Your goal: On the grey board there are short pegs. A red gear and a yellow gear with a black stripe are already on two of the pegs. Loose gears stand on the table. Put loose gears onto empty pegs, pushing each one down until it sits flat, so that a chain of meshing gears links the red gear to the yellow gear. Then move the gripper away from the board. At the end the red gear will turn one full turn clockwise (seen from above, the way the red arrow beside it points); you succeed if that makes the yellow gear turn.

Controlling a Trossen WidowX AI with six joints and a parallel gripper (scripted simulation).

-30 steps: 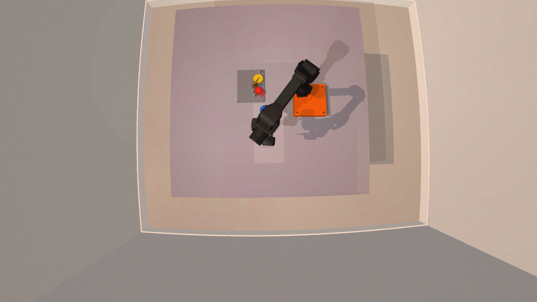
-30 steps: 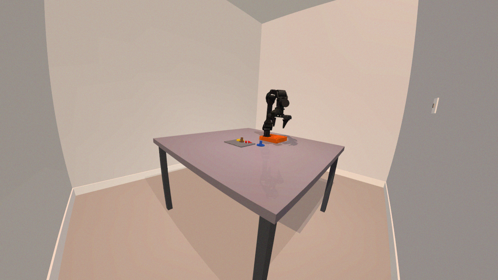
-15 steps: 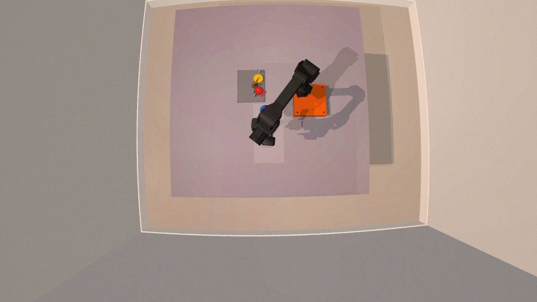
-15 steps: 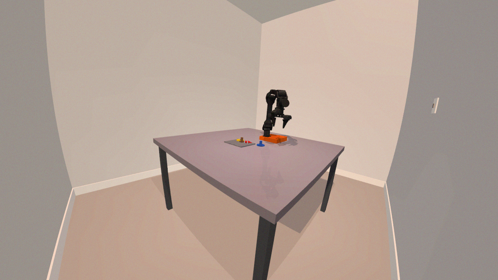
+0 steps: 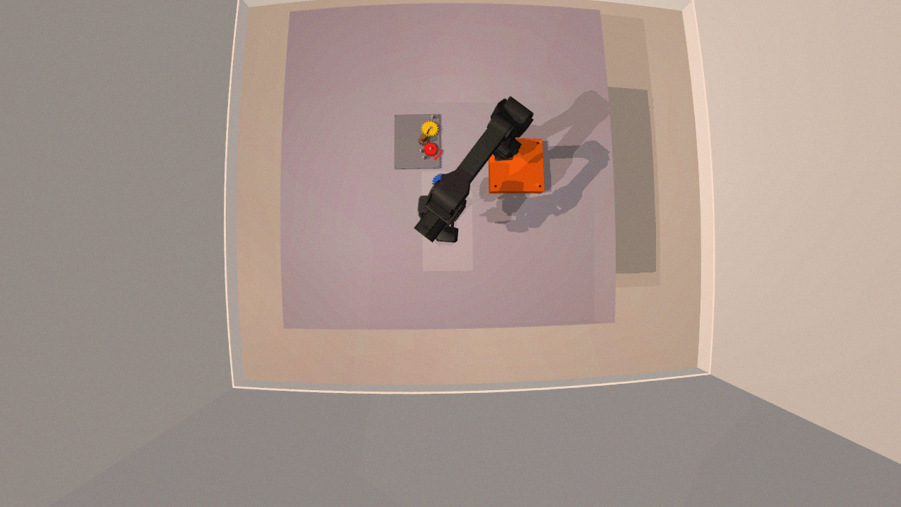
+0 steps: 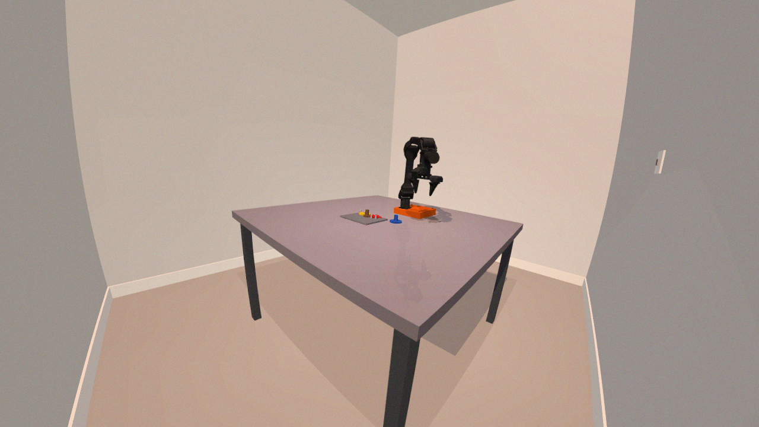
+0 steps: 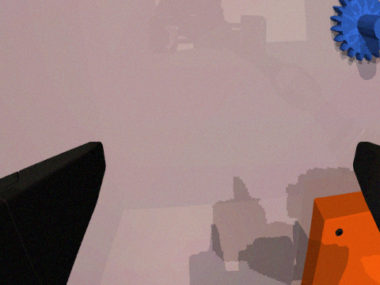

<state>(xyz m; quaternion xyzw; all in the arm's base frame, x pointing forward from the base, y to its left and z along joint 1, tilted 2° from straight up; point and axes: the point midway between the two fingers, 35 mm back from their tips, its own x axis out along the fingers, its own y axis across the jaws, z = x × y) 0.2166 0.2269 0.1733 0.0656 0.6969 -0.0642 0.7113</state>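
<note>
My jaws (image 6: 424,190) are wide open, holding nothing; the blue gear (image 5: 438,179) (image 6: 395,220) (image 7: 356,28) sits upper right in the wrist view.

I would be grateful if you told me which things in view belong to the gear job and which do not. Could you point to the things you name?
Job:
- grey board (image 5: 406,151) (image 6: 366,221)
- red gear (image 5: 430,151)
- yellow gear (image 5: 432,127)
- brown gear (image 5: 422,139) (image 6: 366,213)
- blue gear (image 5: 437,179) (image 6: 395,220) (image 7: 350,32)
- claw (image 6: 424,190) (image 7: 234,155)

Not job:
- wall switch (image 6: 660,162)

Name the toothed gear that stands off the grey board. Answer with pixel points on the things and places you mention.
The blue toothed gear (image 5: 437,179) (image 6: 395,220) (image 7: 356,29), upright hub on top, on the table; the red, yellow and brown gears are all on the board.
</note>
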